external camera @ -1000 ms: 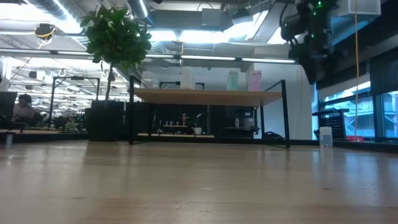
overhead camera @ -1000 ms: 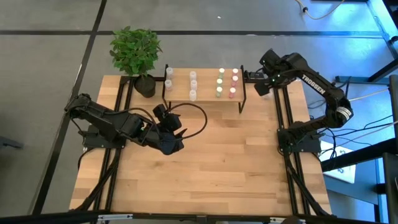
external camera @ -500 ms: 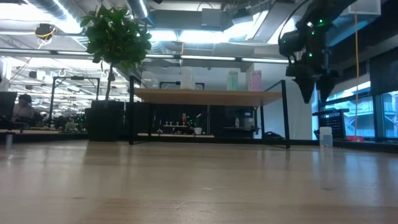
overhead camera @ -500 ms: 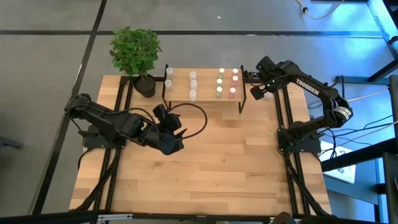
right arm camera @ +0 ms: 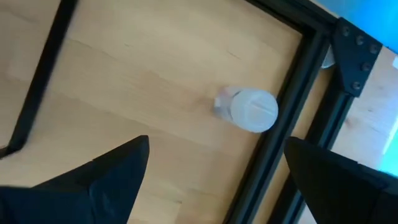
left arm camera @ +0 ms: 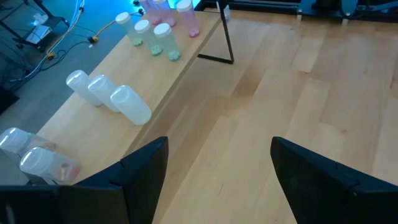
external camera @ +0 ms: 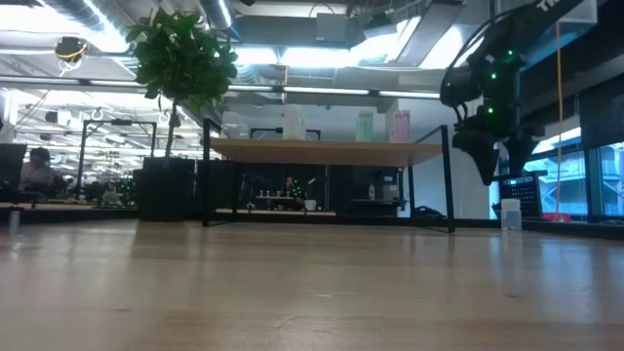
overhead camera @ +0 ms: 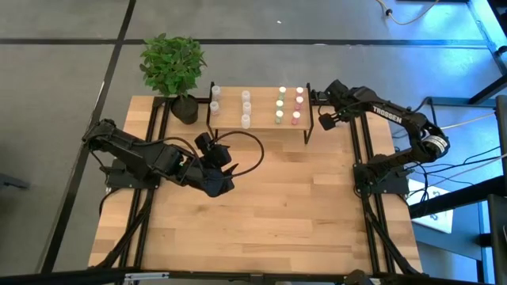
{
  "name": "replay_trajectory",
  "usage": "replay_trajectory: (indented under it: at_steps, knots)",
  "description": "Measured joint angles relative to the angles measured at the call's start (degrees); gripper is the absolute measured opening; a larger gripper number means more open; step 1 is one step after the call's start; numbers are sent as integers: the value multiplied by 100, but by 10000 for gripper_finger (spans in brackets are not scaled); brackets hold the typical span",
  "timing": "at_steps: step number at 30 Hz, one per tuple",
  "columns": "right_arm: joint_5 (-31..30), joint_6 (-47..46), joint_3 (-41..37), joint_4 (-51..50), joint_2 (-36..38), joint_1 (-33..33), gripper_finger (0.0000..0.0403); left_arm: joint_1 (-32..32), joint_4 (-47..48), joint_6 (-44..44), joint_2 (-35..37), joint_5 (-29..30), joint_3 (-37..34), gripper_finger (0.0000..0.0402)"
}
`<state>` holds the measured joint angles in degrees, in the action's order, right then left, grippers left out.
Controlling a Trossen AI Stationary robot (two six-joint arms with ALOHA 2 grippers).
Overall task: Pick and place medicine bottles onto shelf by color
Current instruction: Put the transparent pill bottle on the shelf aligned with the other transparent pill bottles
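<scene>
R gripper (overhead camera: 324, 120): jaws wide, empty, 3 o'clock of shelf (overhead camera: 261, 119), above a bottle (right arm camera: 252, 110) on table.
L gripper (overhead camera: 224, 161): parted, empty, 7 o'clock of shelf.

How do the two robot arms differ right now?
The left gripper sits high over the middle of the table, facing the shelf; the right gripper hangs beside the shelf's right end, pointing down at a lone bottle standing on the table. The left arm is folded, the right stretched out. Both grippers are open and empty.
</scene>
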<state>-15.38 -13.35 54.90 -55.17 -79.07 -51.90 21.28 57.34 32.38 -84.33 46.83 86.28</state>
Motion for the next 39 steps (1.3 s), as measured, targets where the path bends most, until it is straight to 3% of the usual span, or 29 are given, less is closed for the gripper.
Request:
replay_trajectory:
  at_steps: [7,15,26,35,39]
  knots:
    - [-115,-345,-221,262,-138,-2,375,2,-1,0,0,0,0,277]
    - [-717,-604,-261,474,-686,54,375,2,-2,0,0,0,0,277]
    - [-1087,-712,-260,746,-1442,53,375,2,-2,0,0,0,0,277]
    - [-1107,-569,-256,804,-1694,31,373,2,0,0,0,0,0,277]
    - [-1110,-567,-256,821,-1722,31,354,2,-2,1,0,0,0,277]
